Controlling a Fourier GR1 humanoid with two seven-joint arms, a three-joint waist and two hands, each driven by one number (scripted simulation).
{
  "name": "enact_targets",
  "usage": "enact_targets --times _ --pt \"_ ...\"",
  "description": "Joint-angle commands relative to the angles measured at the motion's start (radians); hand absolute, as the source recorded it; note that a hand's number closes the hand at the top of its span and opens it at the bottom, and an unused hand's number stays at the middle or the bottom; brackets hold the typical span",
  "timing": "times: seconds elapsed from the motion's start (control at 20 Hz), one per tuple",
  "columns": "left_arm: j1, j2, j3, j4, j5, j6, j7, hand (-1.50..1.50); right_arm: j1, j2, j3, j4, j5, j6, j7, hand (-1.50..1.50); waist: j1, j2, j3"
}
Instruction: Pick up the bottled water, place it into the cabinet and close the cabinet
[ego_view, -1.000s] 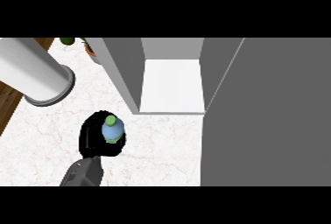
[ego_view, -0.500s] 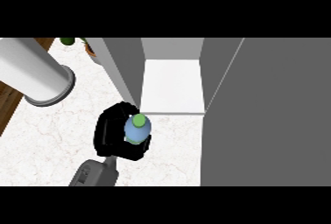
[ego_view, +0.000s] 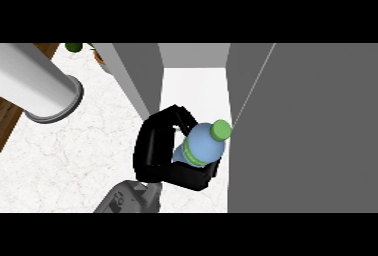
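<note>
My left hand (ego_view: 156, 152) was curled round the bottled water (ego_view: 198, 147) at the cabinet (ego_view: 140, 75) mouth, over the front edge of its white shelf (ego_view: 196, 87). It was a tight slot: grey side wall just beside the fingers, open door (ego_view: 310, 125) edge just beside the cap (ego_view: 220, 129). The bottle was a clear blue cylinder with a green band and round green cap, long axis tilted, cap toward the door; the veined marble counter (ego_view: 66, 155) to the left gave more room, with a smooth white cylinder (ego_view: 44, 85) well apart.

A single head view is given: the counter (ego_view: 66, 150) is looked upon steeply from above, close by, with the cabinet (ego_view: 310, 125) framed at its right edge.
</note>
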Motion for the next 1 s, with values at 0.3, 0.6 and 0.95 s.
enact_targets --times 0.3,0.6,0.95 --pt "-0.279 0.000 -0.050 0.124 0.026 0.285 0.054 1.50 0.021 -0.026 -0.077 -0.125 -0.157 0.017 0.062 -1.50 -0.018 0.005 -0.001" --pt "-0.440 0.000 -0.038 0.282 0.036 0.368 0.072 1.50 -0.009 -0.008 -0.052 -0.118 -0.123 0.007 0.092 -1.50 -0.019 0.007 -0.001" --pt "-0.471 0.000 -0.016 0.422 0.049 0.309 0.027 1.50 -0.035 -0.035 -0.129 -0.085 -0.182 0.032 0.090 -1.50 -0.016 0.006 -0.001"
